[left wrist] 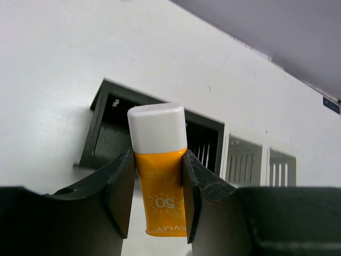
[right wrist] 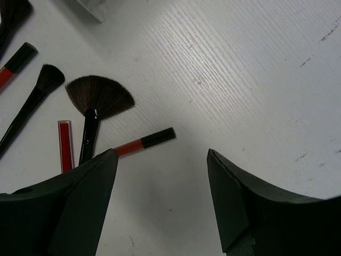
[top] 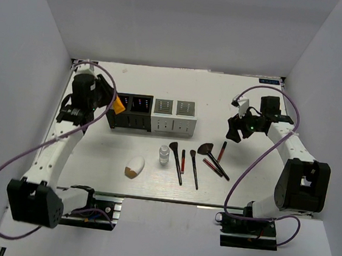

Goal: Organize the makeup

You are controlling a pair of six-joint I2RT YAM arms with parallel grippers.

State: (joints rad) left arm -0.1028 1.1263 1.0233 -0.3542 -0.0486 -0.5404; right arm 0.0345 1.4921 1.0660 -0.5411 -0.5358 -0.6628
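My left gripper [left wrist: 159, 194] is shut on the orange tube [left wrist: 159, 189] with a white cap, held in the air just left of the black slotted box [top: 130, 111]; the top view shows the tube [top: 119, 105] at that box's left end. On the table lie a white oval with a tan end [top: 134, 166], a small clear bottle [top: 164, 154], black brushes [top: 176, 163] and thin red sticks [top: 222, 151]. My right gripper [right wrist: 162, 200] hangs open above bare table, right of the fan brush [right wrist: 98, 101] and a red stick [right wrist: 143, 142].
A white slotted box [top: 174, 117] adjoins the black one at the back. White walls close in the table on three sides. Purple cables loop off both arms.
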